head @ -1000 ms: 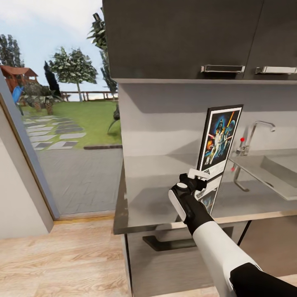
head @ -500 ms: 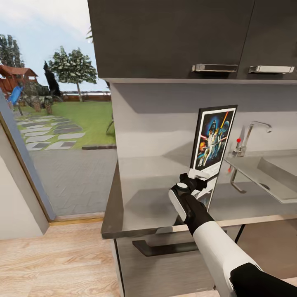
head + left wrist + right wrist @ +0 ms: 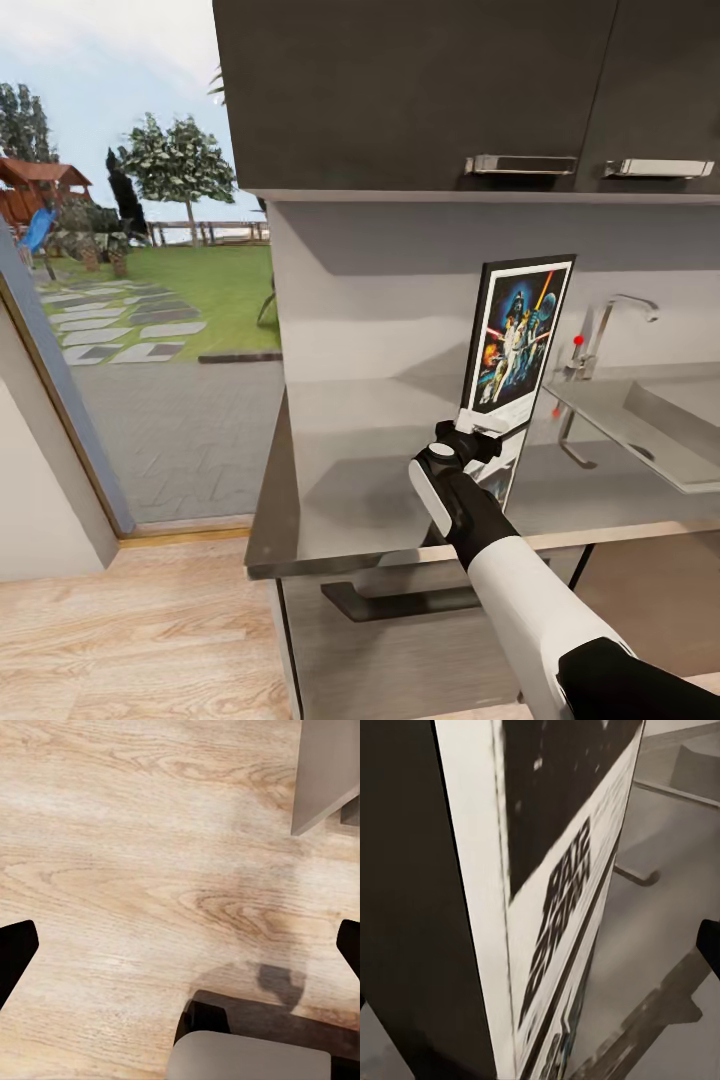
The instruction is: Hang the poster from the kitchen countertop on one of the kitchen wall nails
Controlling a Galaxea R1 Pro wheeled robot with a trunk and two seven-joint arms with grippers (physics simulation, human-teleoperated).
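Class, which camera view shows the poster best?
The head view: the whole poster stands upright on the countertop, with the right gripper at its lower edge. The right wrist view shows a blurred close-up of its lower part. The left wrist view faces the wooden floor.

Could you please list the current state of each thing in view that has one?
poster: upright, standing on the countertop.
right gripper: open around the poster.
left gripper: open, holding nothing, above the wooden floor.
upper cabinets: doors closed.
faucet: no water running.
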